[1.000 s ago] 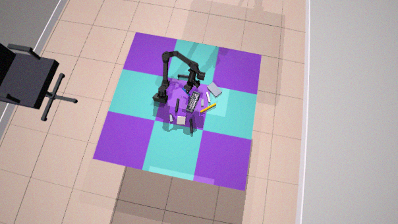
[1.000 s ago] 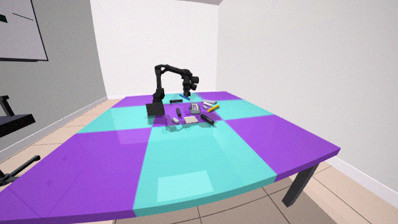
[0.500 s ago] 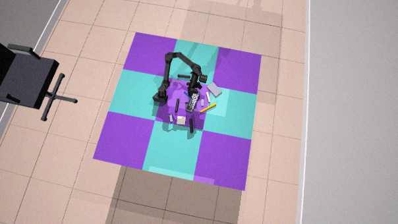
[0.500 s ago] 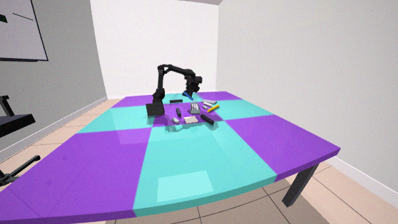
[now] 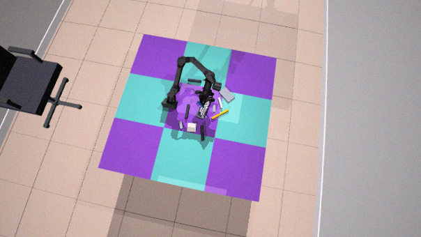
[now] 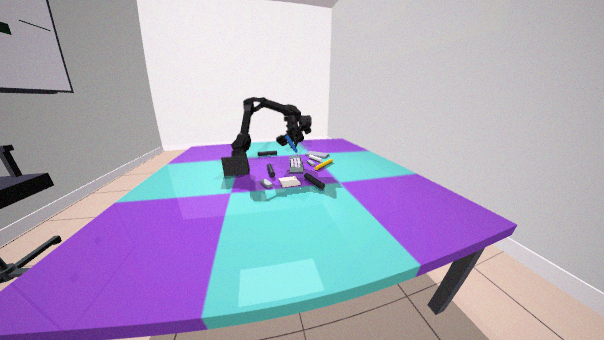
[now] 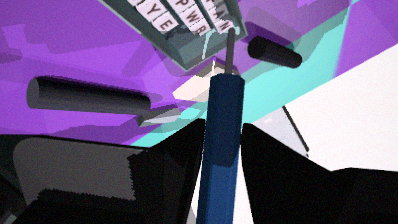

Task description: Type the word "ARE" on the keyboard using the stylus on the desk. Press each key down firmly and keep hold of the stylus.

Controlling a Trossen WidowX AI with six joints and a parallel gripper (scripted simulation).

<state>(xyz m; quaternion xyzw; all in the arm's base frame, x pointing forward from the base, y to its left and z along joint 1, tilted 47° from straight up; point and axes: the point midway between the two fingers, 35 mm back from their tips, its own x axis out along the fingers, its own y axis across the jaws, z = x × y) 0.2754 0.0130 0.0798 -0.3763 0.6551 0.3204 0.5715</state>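
My gripper (image 5: pixel 203 100) (image 6: pixel 290 142) (image 7: pixel 223 131) is shut on the blue stylus (image 6: pixel 292 144) (image 7: pixel 226 100). The stylus is tilted, with its thin grey tip pointing away from the fingers. The keyboard (image 5: pixel 200 116) (image 6: pixel 296 171) (image 7: pixel 181 56) lies on the desk with pale lettered keys. In the exterior view the stylus tip is above the keyboard's far end. In the wrist view the tip overlaps the keyboard's corner by the N key; the letters Y, E, P, W, R, A and N show nearby. Contact with a key cannot be made out. The other keys are outside the wrist view.
Black cylinders (image 5: pixel 187 111) (image 5: pixel 202 133) (image 7: pixel 275 51) and a cream block (image 5: pixel 192 127) (image 6: pixel 289 182) lie near the keyboard. A yellow rod (image 5: pixel 220 114) (image 6: pixel 324 164), a white bar (image 5: pixel 220 104) and a grey slab (image 5: pixel 226 94) lie to its right. A black bar (image 5: pixel 194 81) (image 6: pixel 267 153) lies behind.
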